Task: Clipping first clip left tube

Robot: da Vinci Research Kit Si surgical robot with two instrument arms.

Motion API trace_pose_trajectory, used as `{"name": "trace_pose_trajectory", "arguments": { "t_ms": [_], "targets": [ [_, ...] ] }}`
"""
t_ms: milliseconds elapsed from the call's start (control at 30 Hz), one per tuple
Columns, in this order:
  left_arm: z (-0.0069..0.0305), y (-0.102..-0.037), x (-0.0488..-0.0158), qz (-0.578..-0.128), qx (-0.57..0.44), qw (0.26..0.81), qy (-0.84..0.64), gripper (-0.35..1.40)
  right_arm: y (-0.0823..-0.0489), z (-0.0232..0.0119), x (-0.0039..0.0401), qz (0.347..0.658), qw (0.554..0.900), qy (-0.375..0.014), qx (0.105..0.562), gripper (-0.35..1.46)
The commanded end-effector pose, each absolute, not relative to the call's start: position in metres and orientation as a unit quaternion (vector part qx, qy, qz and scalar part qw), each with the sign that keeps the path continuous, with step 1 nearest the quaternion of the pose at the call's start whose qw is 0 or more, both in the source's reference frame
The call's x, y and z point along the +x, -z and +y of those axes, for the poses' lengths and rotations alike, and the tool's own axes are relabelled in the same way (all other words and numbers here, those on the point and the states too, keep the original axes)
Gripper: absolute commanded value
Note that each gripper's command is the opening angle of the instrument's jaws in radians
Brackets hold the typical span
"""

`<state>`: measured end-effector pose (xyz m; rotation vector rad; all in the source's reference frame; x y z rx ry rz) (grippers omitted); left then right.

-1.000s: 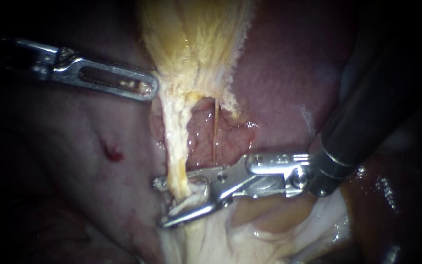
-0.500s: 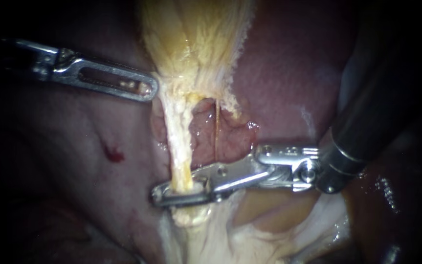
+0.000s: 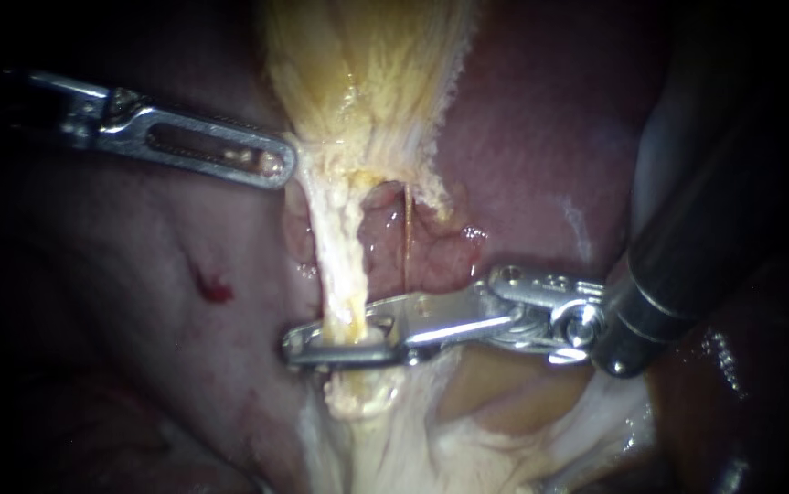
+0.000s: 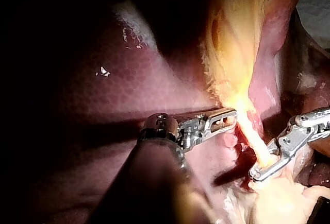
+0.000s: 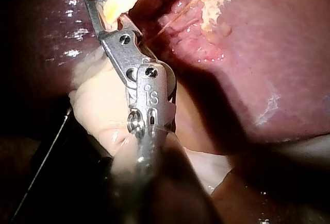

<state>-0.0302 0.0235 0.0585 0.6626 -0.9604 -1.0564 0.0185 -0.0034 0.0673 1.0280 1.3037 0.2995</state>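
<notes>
My right instrument has its jaws open around the left tube, one on each side, low down, just above the pale tissue below it. The jaw tips poke out past the tube. Anything else between the jaws is hidden. A thin strand runs beside the tube down to the upper jaw. My left instrument touches the edge of the gallbladder neck with its tip; gripping or not, cannot tell. Both shafts are cut off in the dark, liver behind
</notes>
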Motion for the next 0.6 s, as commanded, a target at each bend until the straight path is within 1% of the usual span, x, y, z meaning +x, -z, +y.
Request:
{"name": "trace_pose_trajectory", "arguments": {
  "t_ms": [33,600],
  "targets": [
    [0.0235,-0.0585,-0.0302,-0.432,0.298,0.706,0.475,-0.35,-0.0673,-0.0035,0.0184,0.577,0.665,-0.132,0.455,-0.35],
    [0.0235,-0.0585,-0.0302,-0.432,0.298,0.706,0.475,-0.35,-0.0673,-0.0035,0.0183,0.576,0.664,-0.134,0.457,-0.35]
  ]
}}
